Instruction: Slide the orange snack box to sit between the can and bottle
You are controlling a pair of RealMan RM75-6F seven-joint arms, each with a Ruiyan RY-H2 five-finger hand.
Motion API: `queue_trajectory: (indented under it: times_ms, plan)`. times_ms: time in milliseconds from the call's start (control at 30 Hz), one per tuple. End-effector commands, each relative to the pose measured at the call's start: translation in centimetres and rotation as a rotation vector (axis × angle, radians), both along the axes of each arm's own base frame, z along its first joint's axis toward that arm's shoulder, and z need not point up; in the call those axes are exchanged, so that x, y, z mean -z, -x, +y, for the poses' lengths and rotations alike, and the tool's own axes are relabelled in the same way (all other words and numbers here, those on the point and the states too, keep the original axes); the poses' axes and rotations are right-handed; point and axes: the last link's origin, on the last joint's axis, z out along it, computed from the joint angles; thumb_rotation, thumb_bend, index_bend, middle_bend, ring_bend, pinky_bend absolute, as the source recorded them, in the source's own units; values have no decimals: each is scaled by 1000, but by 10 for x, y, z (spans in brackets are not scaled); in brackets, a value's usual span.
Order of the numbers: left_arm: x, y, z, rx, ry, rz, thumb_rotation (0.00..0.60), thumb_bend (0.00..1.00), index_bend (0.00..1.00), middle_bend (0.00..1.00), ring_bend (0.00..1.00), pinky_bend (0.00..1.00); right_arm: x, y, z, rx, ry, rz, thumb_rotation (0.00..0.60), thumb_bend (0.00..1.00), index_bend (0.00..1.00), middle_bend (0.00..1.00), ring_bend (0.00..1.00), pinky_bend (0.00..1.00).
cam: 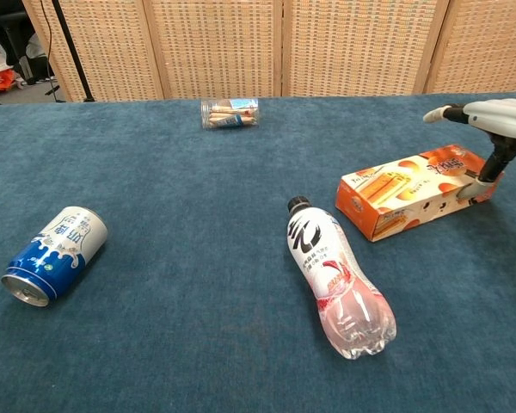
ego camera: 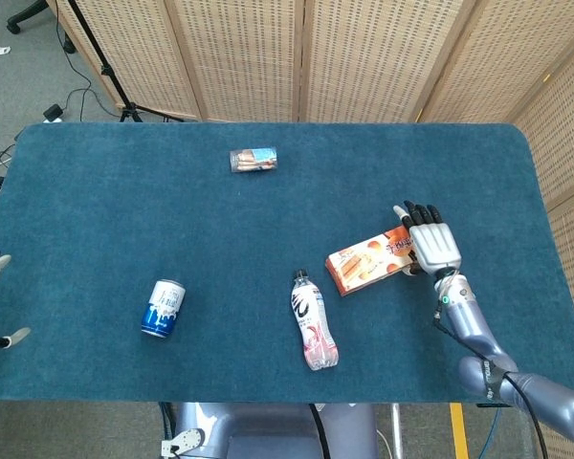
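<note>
The box (ego camera: pixel 368 263), a light, stiff carton lying right of the bottle (ego camera: pixel 312 320) and well apart from the can (ego camera: pixel 163 308), should slide easily on the cloth if pushed at its right end, where the right hand (ego camera: pixel 431 246) rests with fingers spread, gripping nothing.

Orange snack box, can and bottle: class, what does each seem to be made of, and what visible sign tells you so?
Orange snack box: probably printed cardboard, judging by its flat faces and crisp folded edges.
Can: likely metal, with a silvery rim under blue print.
Bottle: seemingly clear plastic, its see-through ridged base showing pinkish, with a dark cap.
</note>
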Motion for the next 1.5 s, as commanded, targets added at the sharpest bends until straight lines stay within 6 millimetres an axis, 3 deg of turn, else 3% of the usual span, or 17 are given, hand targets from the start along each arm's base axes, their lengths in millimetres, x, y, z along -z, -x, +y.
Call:
queue_trajectory:
  times_ms: [33,333,567,767,933,967,1033,1100,1167,1200,1333,1500]
  plan:
    - [0,1,3,-7,3,1,600,0,0,0,0,0,8,-15,-13,23,15,-50,600,0,0,0,0,0]
    - [1,5,12,-39,18,-4,600,0,0,0,0,0,33,-48,-36,130,27,-181,600,0,0,0,0,0]
    - [0,7,15,-51,17,-10,600,0,0,0,0,0,43,-74,-45,116,42,-212,600,0,0,0,0,0]
    - [-1,8,15,-52,15,-12,600,0,0,0,0,0,39,-85,-45,87,48,-217,600,0,0,0,0,0]
    - [-2,8,15,-52,17,-14,600,0,0,0,0,0,18,-81,-36,78,35,-220,600,5,0,0,0,0]
    - [-2,9,15,-52,17,-14,600,0,0,0,0,0,14,-80,-35,84,30,-225,600,44,0,0,0,0]
    - [-2,9,15,-52,19,-16,600,0,0,0,0,0,1,-76,-31,104,27,-253,600,268,0,0,0,0]
    - [-2,8,15,-50,20,-18,600,0,0,0,0,0,-12,-70,-26,136,20,-300,600,688,2,1,0,3]
    - [-2,8,14,-45,20,-18,600,0,0,0,0,0,-27,-63,-22,184,0,-362,600,928,22,7,0,36]
    - [-2,7,14,-42,20,-18,600,0,0,0,0,0,-33,-58,-21,209,-4,-390,600,994,49,21,0,84]
    - [-2,6,13,-33,21,-13,600,0,0,0,0,0,-49,-35,-21,307,-16,-436,600,1000,109,74,7,248]
    - [-3,5,13,-29,18,-13,600,0,0,0,0,0,-49,-18,-25,375,-35,-434,600,1000,131,128,44,288]
